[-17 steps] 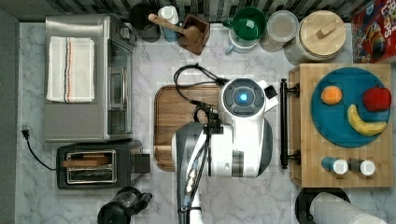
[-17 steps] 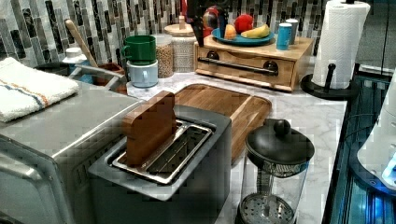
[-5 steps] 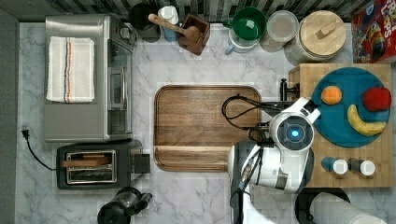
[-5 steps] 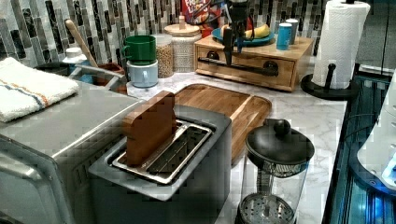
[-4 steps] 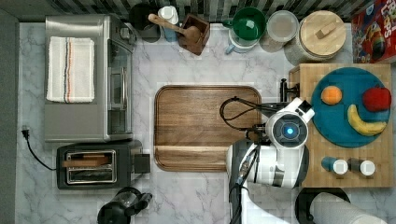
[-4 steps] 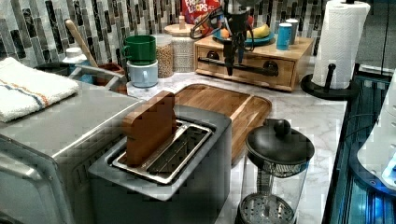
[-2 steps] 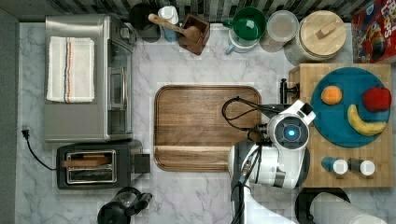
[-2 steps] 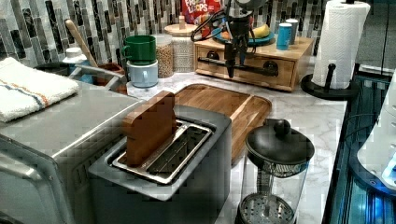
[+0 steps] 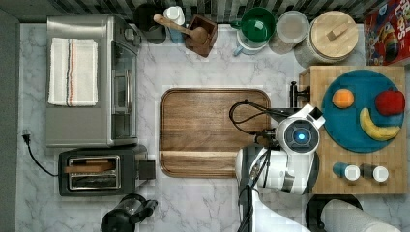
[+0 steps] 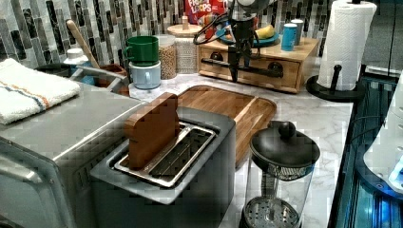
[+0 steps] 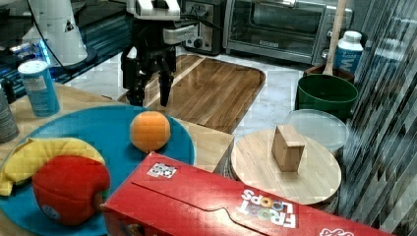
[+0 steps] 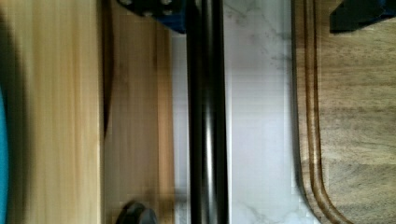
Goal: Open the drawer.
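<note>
Drawer [image 10: 259, 66] | handle [image 12: 206, 112] between spread fingers [image 11: 164, 88]

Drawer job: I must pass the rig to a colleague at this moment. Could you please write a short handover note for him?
Tool: open, hanging over the black bar handle, one finger on each side in the wrist view, not closed on it.
Drawer: shut, in the bamboo box carrying the blue plate, beside the cutting board.
Done: approach and lining up with the handle.
Left: lower, close on the handle, pull toward the cutting board.
</note>
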Robot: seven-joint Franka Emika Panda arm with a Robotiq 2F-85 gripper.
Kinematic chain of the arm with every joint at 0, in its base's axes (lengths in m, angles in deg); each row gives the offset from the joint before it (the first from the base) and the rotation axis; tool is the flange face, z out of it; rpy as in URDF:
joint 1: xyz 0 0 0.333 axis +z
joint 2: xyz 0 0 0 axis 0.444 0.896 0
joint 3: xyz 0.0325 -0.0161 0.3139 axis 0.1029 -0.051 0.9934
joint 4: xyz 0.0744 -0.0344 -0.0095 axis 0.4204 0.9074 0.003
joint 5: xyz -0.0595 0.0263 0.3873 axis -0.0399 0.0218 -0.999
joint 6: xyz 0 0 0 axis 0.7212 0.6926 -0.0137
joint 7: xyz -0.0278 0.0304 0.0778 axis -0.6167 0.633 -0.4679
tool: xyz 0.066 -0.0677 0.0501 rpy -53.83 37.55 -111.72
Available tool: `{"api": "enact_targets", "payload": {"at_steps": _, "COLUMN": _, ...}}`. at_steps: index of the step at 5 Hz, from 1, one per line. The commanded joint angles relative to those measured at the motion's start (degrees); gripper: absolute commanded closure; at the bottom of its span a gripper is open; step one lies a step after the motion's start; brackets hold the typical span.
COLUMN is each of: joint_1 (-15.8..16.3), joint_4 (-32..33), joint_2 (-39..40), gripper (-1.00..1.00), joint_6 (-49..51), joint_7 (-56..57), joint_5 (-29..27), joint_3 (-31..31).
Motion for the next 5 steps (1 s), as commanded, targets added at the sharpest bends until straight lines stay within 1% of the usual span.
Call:
{"api": "enact_targets", "payload": {"at_steps": 1, "joint_1": 1.95, "joint_4": -10.34, "joint_2": 5.97, "gripper": -1.00, "joint_6": 8.75, "joint_7": 8.58, "joint_5": -15.90, "joint_3": 10.89}}
{"api": "enact_targets", "payload": {"at_steps": 2, "joint_1": 4.75, "joint_4": -9.92, "joint_2": 5.33, "gripper": -1.00, "joint_6": 9.29, "joint_7": 3.30, "joint_5": -15.53, "joint_3": 11.42}}
{"api": "enact_targets", "payload": {"at_steps": 3, "joint_1": 4.70, "joint_4": -8.74, "joint_2": 3.46, "gripper": -1.00, "joint_6": 11.29, "joint_7": 0.04, "joint_5": -15.75, "joint_3": 14.18}}
{"api": "enact_targets", "payload": {"at_steps": 4, "joint_1": 6.15, "joint_4": -8.43, "joint_2": 3.26, "gripper": -1.00, "joint_6": 11.40, "joint_7": -5.27, "joint_5": -12.87, "joint_3": 15.43}}
{"api": "enact_targets", "payload": {"at_steps": 5, "joint_1": 5.88, "joint_4": -7.32, "joint_2": 2.12, "gripper": -1.00, "joint_6": 12.25, "joint_7": -8.53, "joint_5": -12.03, "joint_3": 17.50}}
